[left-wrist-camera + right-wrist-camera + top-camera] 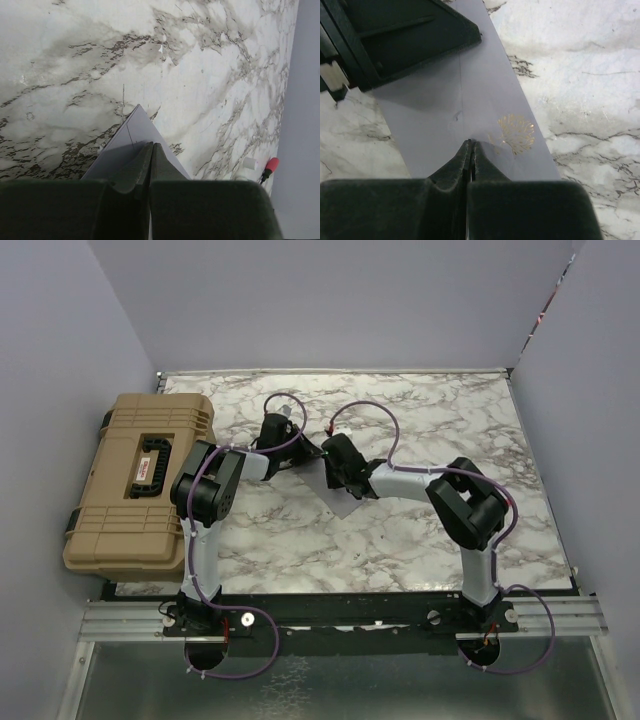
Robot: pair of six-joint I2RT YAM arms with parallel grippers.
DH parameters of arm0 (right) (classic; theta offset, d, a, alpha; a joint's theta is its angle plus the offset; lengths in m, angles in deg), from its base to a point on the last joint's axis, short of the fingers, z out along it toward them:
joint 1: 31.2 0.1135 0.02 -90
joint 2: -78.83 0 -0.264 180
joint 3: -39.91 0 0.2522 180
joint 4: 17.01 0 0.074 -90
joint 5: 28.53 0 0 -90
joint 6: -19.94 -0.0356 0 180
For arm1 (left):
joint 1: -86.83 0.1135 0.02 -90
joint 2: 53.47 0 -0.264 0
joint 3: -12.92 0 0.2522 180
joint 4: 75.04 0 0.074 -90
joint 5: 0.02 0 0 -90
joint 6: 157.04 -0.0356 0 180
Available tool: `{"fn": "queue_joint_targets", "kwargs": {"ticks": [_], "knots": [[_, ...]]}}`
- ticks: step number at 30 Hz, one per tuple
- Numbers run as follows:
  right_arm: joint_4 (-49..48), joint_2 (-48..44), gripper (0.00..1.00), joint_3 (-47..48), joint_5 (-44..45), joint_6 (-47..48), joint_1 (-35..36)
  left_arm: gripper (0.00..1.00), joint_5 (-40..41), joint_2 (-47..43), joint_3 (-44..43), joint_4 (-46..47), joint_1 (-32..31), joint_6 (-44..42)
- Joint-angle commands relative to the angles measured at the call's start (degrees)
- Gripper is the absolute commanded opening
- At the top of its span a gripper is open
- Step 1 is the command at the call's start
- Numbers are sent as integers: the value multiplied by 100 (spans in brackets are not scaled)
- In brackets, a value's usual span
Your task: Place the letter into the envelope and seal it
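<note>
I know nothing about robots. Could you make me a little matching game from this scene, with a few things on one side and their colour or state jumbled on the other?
Things:
1. hard case
2. envelope
3. emblem on the envelope
4. right gripper

Colour or state:
A. gold
B. fingers shut together
C. tan
D. light grey

Pairs: 1-C, 2-D, 3-A, 4-B.

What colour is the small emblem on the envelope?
The emblem is gold, against the light-grey envelope; clearest in the right wrist view.
</note>
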Motion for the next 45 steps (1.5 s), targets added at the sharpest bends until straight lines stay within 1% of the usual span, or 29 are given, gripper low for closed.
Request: {"fn": "queue_joint_targets", "kwargs": {"ticks": [1, 6, 14, 21, 27, 34, 36, 38, 40, 43, 45], "knots": [[1058, 58, 0, -713, -158, 88, 123, 0, 360, 324, 59, -1032, 81, -373], [1062, -91, 0, -879, -58, 237, 33, 0, 277, 367, -12, -1046, 85, -354], [1090, -83, 0, -809, -19, 259, -192, 0, 107, 417, -111, -1074, 78, -363], [1169, -318, 0, -1105, -139, 53, -353, 0, -18, 514, -246, -1175, 81, -418], [1116, -976, 0, -1609, -748, -398, -586, 0, 21, 423, -495, -1619, 66, -535], [1352, -1863, 0, -1539, -790, -600, -630, 1, 19, 190, -829, -1944, -81, -788], [1375, -2136, 0, -1515, -776, -643, -626, 5, -98, 85, -997, -2059, -143, -874], [1384, -2427, 0, -1527, -738, -637, -624, 18, -381, -60, -1284, -2206, -189, -976], [1423, -2662, 1, -1570, -572, -640, -629, 27, -412, -270, -1601, -2536, -236, -1155], [1475, -2744, 5, -1559, -278, -648, -660, 40, 19, -673, -1956, -3281, -267, -1525], [1474, -2580, 6, -1463, -115, -683, -680, 46, 434, -1021, -1941, -3578, -266, -1660]]}}
